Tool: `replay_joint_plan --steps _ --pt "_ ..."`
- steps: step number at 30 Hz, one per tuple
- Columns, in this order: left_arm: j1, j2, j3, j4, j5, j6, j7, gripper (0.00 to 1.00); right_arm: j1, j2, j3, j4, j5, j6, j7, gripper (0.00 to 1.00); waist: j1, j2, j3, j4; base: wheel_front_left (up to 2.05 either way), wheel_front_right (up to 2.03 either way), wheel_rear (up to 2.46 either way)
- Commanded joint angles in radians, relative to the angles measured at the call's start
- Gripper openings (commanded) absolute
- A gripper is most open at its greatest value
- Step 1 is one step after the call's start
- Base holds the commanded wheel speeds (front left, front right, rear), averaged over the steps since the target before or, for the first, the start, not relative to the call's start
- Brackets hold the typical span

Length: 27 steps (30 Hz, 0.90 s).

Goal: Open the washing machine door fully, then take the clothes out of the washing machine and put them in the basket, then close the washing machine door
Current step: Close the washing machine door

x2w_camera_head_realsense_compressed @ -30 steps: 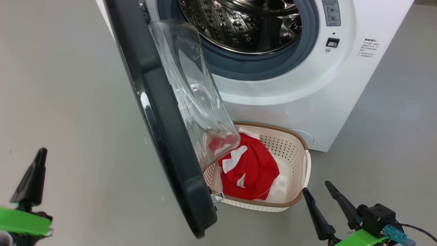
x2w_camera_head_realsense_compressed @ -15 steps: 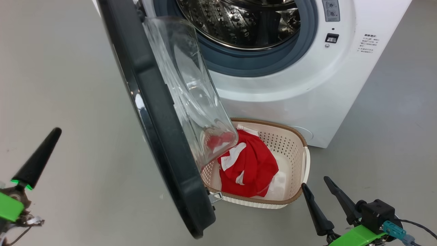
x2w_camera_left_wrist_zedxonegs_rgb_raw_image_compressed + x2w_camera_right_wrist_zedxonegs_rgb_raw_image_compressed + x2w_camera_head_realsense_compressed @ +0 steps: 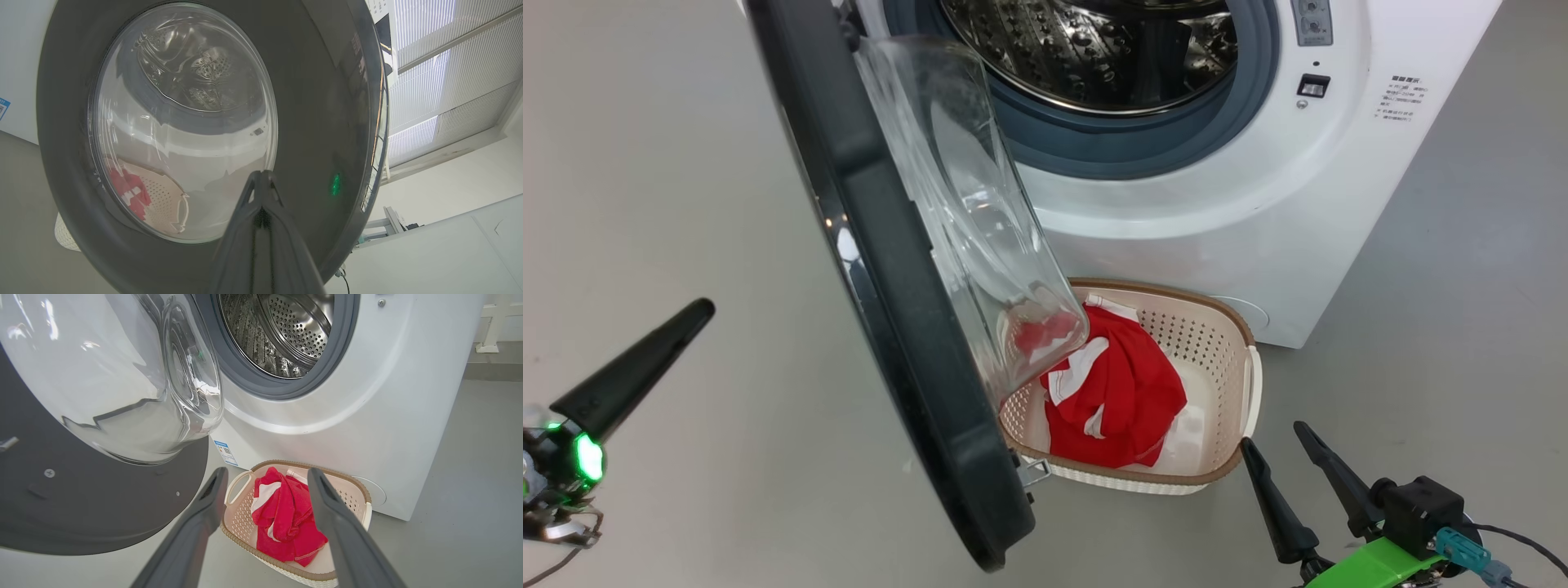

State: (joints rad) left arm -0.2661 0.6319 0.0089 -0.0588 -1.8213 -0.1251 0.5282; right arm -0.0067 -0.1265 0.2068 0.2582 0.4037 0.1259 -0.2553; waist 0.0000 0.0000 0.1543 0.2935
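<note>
Left end of basket [image 3: 1205,347] behind washing machine door [image 3: 882,269]; panel print [image 3: 1401,100] probably too small.

Bright, even indoor light; we find shadows soft and faint. Head view sharp. Drum [image 3: 1094,49] sparkles with small highlights; door [image 3: 874,269] rim carries a white glint, its glass streaky reflections. Thin shadow under the basket [image 3: 1252,384] on the floor [image 3: 686,204]. Green lamp [image 3: 588,457] glows at lower left.

Left wrist view: blinds [image 3: 441,61] nearly blown out, a green spot reflected on the dark rim, left gripper [image 3: 261,175] soft, too near the lens.

Right wrist view: right gripper [image 3: 267,471] blurred likewise; we note glare on the glass. Both wrist views wide-angle, lines leaning toward the edges.
</note>
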Motion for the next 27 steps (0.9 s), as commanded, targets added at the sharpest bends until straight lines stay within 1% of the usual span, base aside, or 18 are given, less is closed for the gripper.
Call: replay_joint_plan --steps 1,11,18,21,27 --pt "-0.056 0.031 0.066 -0.02 0.009 -0.006 0.033 0.0 -0.032 -0.005 0.024 -0.021 -0.01 0.005 -0.006 1.0 0.0 0.0 0.002 -0.003 0.0 0.0 0.0" --pt "-0.104 -0.079 0.131 -0.029 0.049 -0.006 0.23 0.0 -0.041 0.001 0.02 -0.021 -0.011 0.005 -0.006 1.0 0.0 0.0 0.018 -0.019 0.0 0.0 0.0" --pt "-0.138 -0.142 0.166 -0.03 0.078 -0.006 0.316 0.0 -0.051 0.009 0.018 -0.022 -0.014 0.005 -0.006 1.0 0.0 0.0 0.03 -0.031 0.0 0.0 0.0" --pt "-0.144 -0.155 0.175 -0.034 0.089 -0.006 0.339 0.0 -0.052 0.011 0.017 -0.022 -0.013 0.005 -0.006 1.0 0.0 0.0 0.032 -0.035 0.0 0.0 0.0" --pt "-0.166 -0.199 0.197 -0.047 0.11 -0.006 0.389 0.0 -0.058 0.017 0.014 -0.022 -0.014 0.005 -0.006 1.0 0.0 0.0 0.04 -0.048 0.0 0.0 0.0"
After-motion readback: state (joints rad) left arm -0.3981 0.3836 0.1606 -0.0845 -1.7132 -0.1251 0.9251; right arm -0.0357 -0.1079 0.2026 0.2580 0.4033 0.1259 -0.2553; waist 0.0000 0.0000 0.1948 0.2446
